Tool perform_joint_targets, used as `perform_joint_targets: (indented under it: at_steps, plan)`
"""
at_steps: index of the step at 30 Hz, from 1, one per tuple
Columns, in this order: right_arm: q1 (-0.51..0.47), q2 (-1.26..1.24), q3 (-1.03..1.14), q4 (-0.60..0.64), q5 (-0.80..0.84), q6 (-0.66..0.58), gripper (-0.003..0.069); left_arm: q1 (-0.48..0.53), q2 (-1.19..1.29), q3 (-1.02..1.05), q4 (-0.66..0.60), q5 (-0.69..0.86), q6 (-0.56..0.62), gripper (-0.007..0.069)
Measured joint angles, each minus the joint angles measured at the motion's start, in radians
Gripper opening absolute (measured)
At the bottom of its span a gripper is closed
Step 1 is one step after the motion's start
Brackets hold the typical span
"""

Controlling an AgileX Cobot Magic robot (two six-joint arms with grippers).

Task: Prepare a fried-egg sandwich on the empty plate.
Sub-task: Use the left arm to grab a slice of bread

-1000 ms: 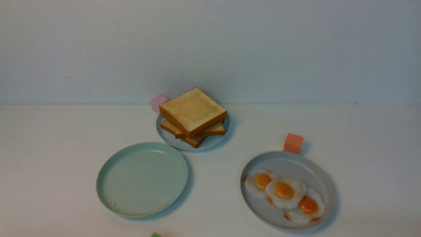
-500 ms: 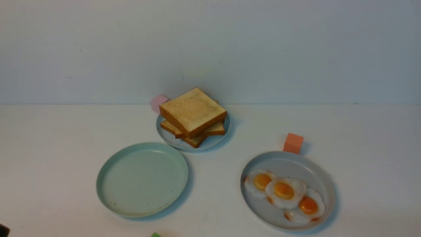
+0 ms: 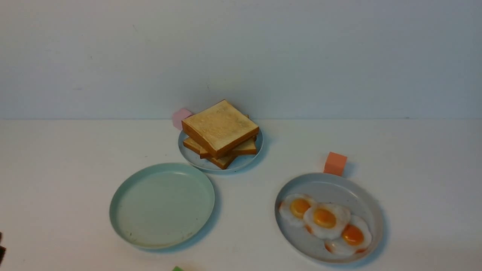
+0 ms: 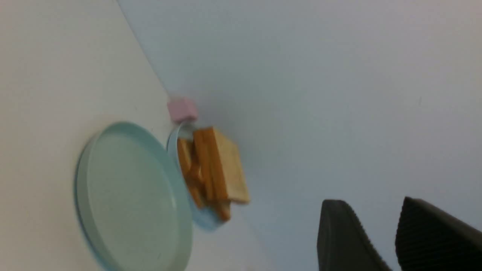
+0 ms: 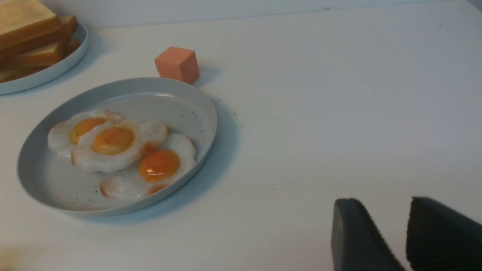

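Observation:
The empty plate (image 3: 162, 205), pale mint green, lies bare at front left; it also shows in the left wrist view (image 4: 131, 195). No fried-egg sandwich is in view. A plain toast stack (image 3: 220, 131) sits on a small grey-blue plate (image 3: 196, 160) behind it. Three fried eggs (image 3: 325, 220) lie on a grey plate (image 3: 331, 184) at front right. My left gripper (image 4: 372, 201) is open and empty, off the table, well short of the mint plate. My right gripper (image 5: 384, 199) is open and empty above bare table, to the right of the egg plate (image 5: 113, 90).
An orange cube (image 3: 335, 163) stands just behind the egg plate. A pink cube (image 3: 180, 117) stands behind the toast plate by the back wall. A green scrap (image 3: 179, 268) shows at the front edge. A dark bit of my left arm (image 3: 1, 248) shows at the far left edge.
A dark part of my left arm has come into the front view at the lower left edge and risen slightly. Plates, toast and eggs have not moved.

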Motion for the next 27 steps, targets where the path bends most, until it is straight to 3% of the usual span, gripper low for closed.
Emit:
perform_joint_targets:
  at_steps: [2, 3, 4, 5, 7, 9, 10, 15, 18, 19, 23, 24, 26, 27]
  plan:
    - [0.0, 0.0, 0.0, 0.0, 0.0, 0.0, 0.0237, -0.043, 0.082, -0.098, 0.053, 0.122, 0.13, 0.0237]
    - [0.0, 0.0, 0.0, 0.0, 0.0, 0.0, 0.0237, -0.043, 0.092, -0.098, 0.059, 0.122, 0.13, 0.0237]
    - [0.0, 0.0, 0.0, 0.0, 0.0, 0.0, 0.0237, -0.089, 0.197, -0.215, 0.109, 0.267, 0.27, 0.0237]
    - [0.0, 0.0, 0.0, 0.0, -0.003, 0.0, 0.0237, -0.112, 0.274, -0.278, 0.14, 0.348, 0.331, 0.0237]
    - [0.0, 0.0, 0.0, 0.001, -0.008, 0.001, 0.0237, -0.133, 0.34, -0.341, 0.165, 0.433, 0.385, 0.0237]
    - [0.0, 0.0, 0.005, 0.061, -0.047, 0.036, 0.0237, -0.176, 0.504, -0.486, 0.225, 0.619, 0.484, 0.0237]
    - [0.0, 0.0, 0.005, 0.061, -0.047, 0.041, 0.0237, -0.178, 0.515, -0.496, 0.225, 0.628, 0.488, 0.0237]
    - [0.0, 0.0, 0.007, 0.359, -0.232, 0.191, 0.0238, -0.193, 0.786, -0.64, 0.239, 0.716, 0.566, 0.0237]
    - [0.0, 0.0, 0.0, 0.455, -0.271, 0.204, 0.0235, -0.193, 0.906, -0.672, 0.243, 0.727, 0.588, 0.0206]
    - [0.001, 0.0, -0.012, 0.464, -0.255, 0.204, 0.023, -0.193, 0.923, -0.682, 0.246, 0.731, 0.591, 0.019]
    - [0.051, 0.091, -0.272, 0.462, 0.057, 0.092, 0.0149, -0.259, 1.072, -0.78, 0.264, 0.752, 0.667, 0.0]
    - [0.056, 0.111, -0.306, 0.456, 0.097, 0.074, 0.0144, -0.272, 1.084, -0.792, 0.267, 0.75, 0.676, -0.0011]
    - [0.08, 0.279, -0.529, 0.381, 0.384, -0.032, 0.0076, -0.371, 1.172, -0.891, 0.304, 0.738, 0.701, -0.0013]
    - [0.08, 0.279, -0.546, 0.381, 0.406, -0.037, 0.0072, -0.378, 1.172, -0.9, 0.309, 0.736, 0.701, -0.0013]
